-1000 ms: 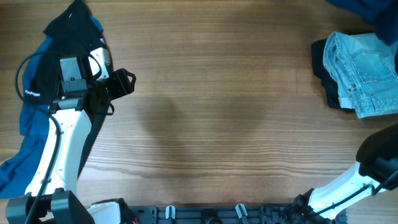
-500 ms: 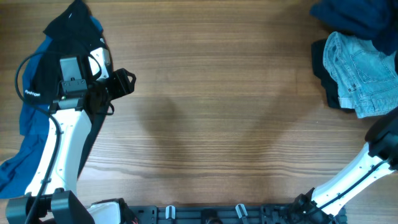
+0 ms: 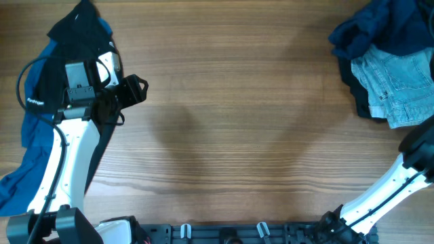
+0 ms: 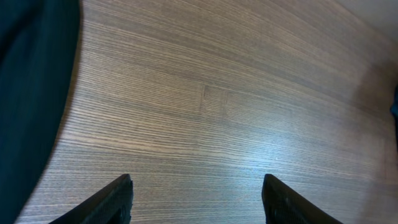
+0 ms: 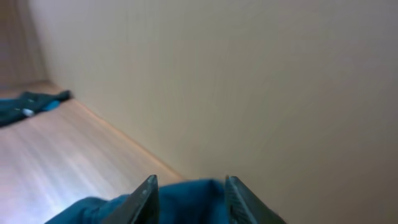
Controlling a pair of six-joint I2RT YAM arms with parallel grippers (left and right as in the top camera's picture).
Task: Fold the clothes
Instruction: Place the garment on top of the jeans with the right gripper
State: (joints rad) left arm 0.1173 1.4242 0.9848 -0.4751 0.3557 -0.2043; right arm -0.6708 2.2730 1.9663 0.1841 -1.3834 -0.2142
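The dark navy shorts [image 3: 386, 27] lie crumpled at the far right, draped over the back of the light-blue jeans [image 3: 400, 81]. In the right wrist view my right gripper [image 5: 189, 186] has its jaws parted, with navy shorts fabric [image 5: 186, 202] between them. That gripper itself is outside the overhead view. The black and royal-blue jacket [image 3: 41, 88] lies at the left edge, partly under my left arm. My left gripper [image 3: 139, 89] hovers open just right of the jacket, over bare wood, holding nothing [image 4: 198, 186].
A black garment [image 3: 351, 85] sticks out from under the jeans. The right arm's white link [image 3: 380, 196] rises from the front right corner. The jacket's dark cloth [image 4: 31, 93] fills the left of the left wrist view. A plain wall stands behind the table.
The navy shorts have come into the overhead view from the upper right and dropped over the jeans. The right arm shifted slightly. The left arm has not moved.
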